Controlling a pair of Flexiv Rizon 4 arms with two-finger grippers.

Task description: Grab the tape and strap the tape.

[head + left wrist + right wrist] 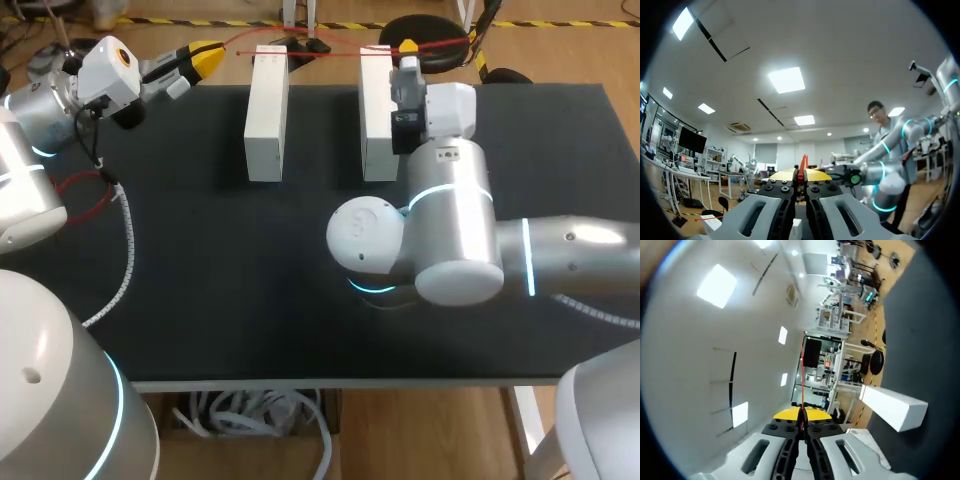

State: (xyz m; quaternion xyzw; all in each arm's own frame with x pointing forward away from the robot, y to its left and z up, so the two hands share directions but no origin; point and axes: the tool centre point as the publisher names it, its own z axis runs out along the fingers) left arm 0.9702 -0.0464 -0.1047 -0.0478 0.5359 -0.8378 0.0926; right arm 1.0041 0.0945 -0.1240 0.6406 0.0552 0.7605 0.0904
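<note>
Figure: both arms at the table's far edge. My left gripper (207, 56) and my right gripper (408, 46) each have their yellow tips clamped on the red tape (340, 53). The tape runs in a slack curve between them, over the far ends of the left white block (266, 110) and the right white block (377, 115) (contact cannot be told). I judge the grab done and the strapping not yet done. The next move calls for turning my right gripper alone and shifting it a little left, while my left gripper stays still.
</note>
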